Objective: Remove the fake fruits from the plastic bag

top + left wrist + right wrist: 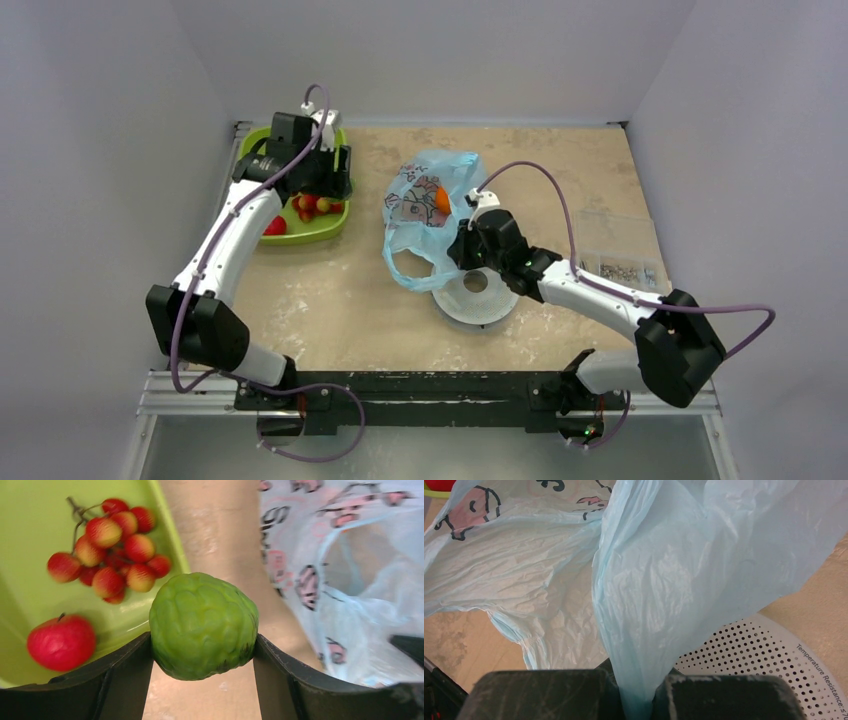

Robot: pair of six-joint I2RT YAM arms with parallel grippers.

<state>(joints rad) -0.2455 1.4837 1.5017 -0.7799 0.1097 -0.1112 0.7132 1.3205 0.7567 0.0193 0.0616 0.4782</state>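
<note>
Over the green tray's (30,520) right rim, left jaws clamp the green fruit (202,625); right jaws, nearly closed, pinch the plastic bag (654,580), farther right on the desk (330,300).

In the top view, the lime-green plastic tray (322,230) sits at upper left. The thin translucent light-blue plastic bag (425,225) lies just right of it, near centre, with a small orange plastic fruit (441,200) inside. A white round perforated disc (478,300) lies below the bag, partly under it. A clear plastic box (620,250) sits at far right.

In the left wrist view, a cluster of small red plastic balls (110,550) lies in the tray at upper left, with a red round plastic fruit (61,642) below it. The bumpy green plastic fruit (202,625) sits at centre between the left gripper (202,647) fingers, tray to its left, bag to its right.

The right gripper (636,702) pinches a bag fold at bottom centre of its view.
</note>
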